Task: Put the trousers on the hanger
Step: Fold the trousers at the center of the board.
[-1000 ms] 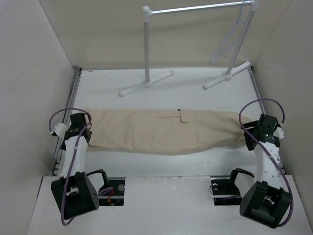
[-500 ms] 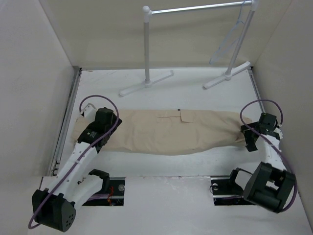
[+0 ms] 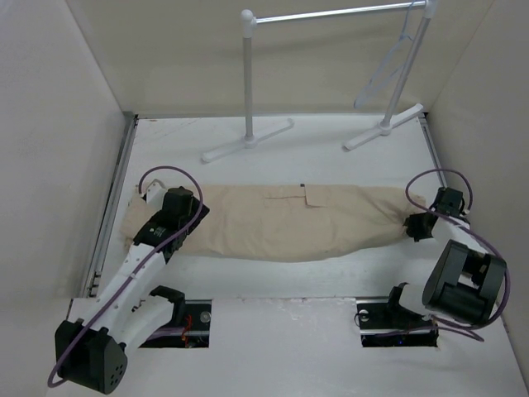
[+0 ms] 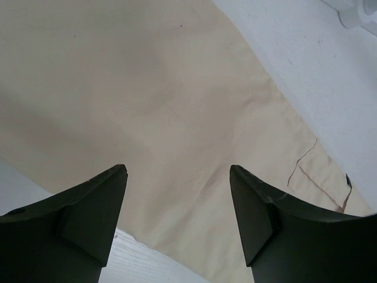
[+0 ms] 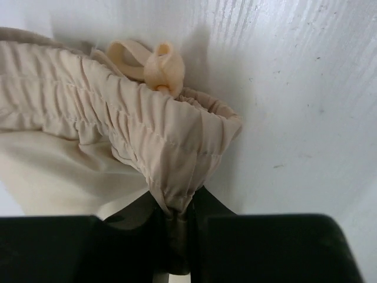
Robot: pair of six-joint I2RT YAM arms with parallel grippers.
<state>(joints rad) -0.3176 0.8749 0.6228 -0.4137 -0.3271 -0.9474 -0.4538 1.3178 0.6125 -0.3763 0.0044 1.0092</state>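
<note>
The beige trousers (image 3: 289, 222) lie flat across the table, with the gathered waistband (image 5: 147, 118) at the right end. My right gripper (image 3: 411, 226) is at that end, shut on the waistband's corner (image 5: 177, 206), and a knotted drawstring (image 5: 156, 65) shows just beyond it. My left gripper (image 3: 197, 217) hovers over the left part of the trousers (image 4: 147, 88), open with nothing between its fingers (image 4: 88, 218). The thin pale hanger (image 3: 388, 70) hangs from the rack's rail at the back right, far from both grippers.
A white rack stands at the back, with a rail (image 3: 339, 12), a left post (image 3: 248, 74) and feet (image 3: 248, 142) on the table. Beige walls close in the left and right sides. Bare white table (image 4: 306, 59) lies beyond the cloth.
The right gripper has shut on the waistband's corner and its arm has folded back. The left arm swung right over the trousers' left end and stayed open.
</note>
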